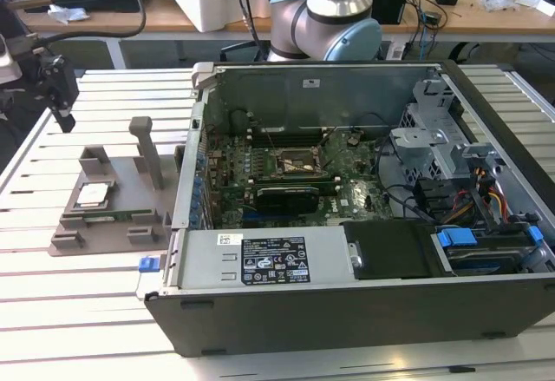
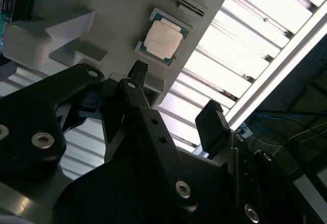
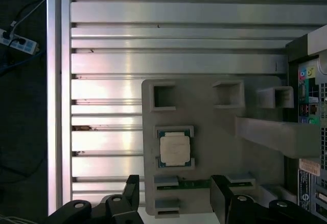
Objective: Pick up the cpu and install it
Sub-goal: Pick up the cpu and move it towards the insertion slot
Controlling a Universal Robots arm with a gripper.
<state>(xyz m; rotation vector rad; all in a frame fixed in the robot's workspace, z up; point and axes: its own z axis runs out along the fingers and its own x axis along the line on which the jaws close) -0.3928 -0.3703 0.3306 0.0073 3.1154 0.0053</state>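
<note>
Grey-topped cpu (image 3: 174, 149) untouched in tray (image 3: 214, 132) on tabletop (image 3: 153, 30), jaws apart, empty, hovering above; pickup and install pending.

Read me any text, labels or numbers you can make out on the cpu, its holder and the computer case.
Nothing here is legible enough to quote.
Black label on the front cover of the computer case: print too small.
White sticker beside it: too small.
Small sticker on the case's far wall: blurred.
Pale label on the case, first wrist view: blurred.
cpu top: no readable marks.
</note>
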